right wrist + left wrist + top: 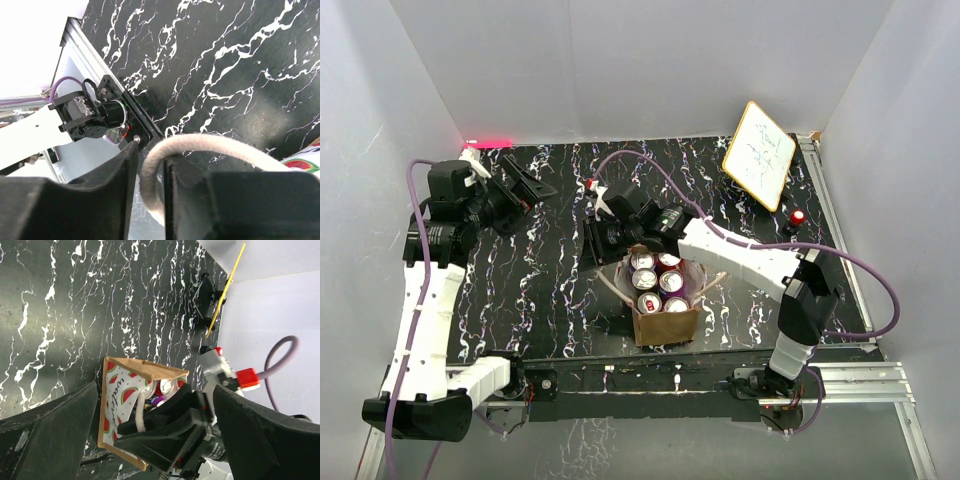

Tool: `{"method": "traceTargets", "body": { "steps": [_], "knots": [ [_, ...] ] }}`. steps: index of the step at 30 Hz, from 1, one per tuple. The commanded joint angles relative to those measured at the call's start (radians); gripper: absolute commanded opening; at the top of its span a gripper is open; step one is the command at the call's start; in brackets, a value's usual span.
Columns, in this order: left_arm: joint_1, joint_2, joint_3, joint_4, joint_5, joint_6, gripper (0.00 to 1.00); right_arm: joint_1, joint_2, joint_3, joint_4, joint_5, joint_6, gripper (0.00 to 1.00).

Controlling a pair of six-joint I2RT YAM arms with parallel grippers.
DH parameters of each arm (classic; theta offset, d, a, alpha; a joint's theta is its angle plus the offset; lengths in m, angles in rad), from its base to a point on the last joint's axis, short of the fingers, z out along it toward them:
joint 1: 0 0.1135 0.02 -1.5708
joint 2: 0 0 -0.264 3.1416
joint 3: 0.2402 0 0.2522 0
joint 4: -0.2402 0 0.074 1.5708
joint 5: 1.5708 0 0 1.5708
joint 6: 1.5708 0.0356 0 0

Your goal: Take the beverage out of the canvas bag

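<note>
The canvas bag [666,326] stands open at the near middle of the table, with several beverage cans [658,279] upright inside it. My right gripper [603,250] is at the bag's far left side, jaws nearly together on one cream handle [210,145], which runs between its fingers [115,190]. From the left wrist, the bag [117,405] shows its watermelon lining, the cans [165,386] and the right gripper [131,426] on the handle [140,411]. My left gripper [532,183] hangs open and empty over the far left of the table, well away from the bag.
A small whiteboard [760,155] leans at the back right, with a red-topped object [798,216] just in front of it. White walls enclose the black marbled table [550,300]. An aluminium rail [840,240] runs along the right edge.
</note>
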Motion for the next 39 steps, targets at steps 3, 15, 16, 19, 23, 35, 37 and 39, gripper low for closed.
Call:
{"method": "traceTargets", "body": {
  "steps": [3, 15, 16, 19, 23, 35, 37, 39],
  "knots": [
    [-0.003, -0.005, -0.035, -0.024, 0.031, -0.002, 0.97, -0.004, -0.011, 0.064, -0.082, 0.086, -0.084, 0.49],
    [-0.133, 0.109, -0.181, 0.187, 0.258, -0.058, 0.97, -0.003, -0.185, 0.149, -0.405, 0.456, -0.168, 0.98],
    [-0.174, 0.123, -0.176, 0.184, 0.239, -0.055, 0.97, -0.004, -0.206, 0.156, -0.418, 0.482, -0.167, 0.98],
    [-0.269, 0.132, -0.18, 0.191, 0.164, -0.075, 0.97, -0.003, -0.281, 0.137, -0.411, 0.537, -0.184, 0.98],
    [-0.33, 0.112, -0.231, 0.25, 0.152, -0.132, 0.97, -0.003, -0.42, 0.04, -0.351, 0.561, -0.226, 0.98],
    [-0.417, 0.042, -0.244, -0.071, 0.07, -0.016, 0.94, -0.004, -0.433, -0.123, -0.369, 0.576, -0.122, 0.98],
    [-0.417, 0.005, -0.289, -0.074, 0.087, -0.044, 0.87, -0.003, -0.379, -0.113, -0.377, 0.557, -0.101, 0.98],
    [-0.417, -0.029, -0.336, -0.072, 0.09, -0.083, 0.83, -0.003, -0.335, -0.115, -0.373, 0.523, -0.038, 0.98]
  ]
}}
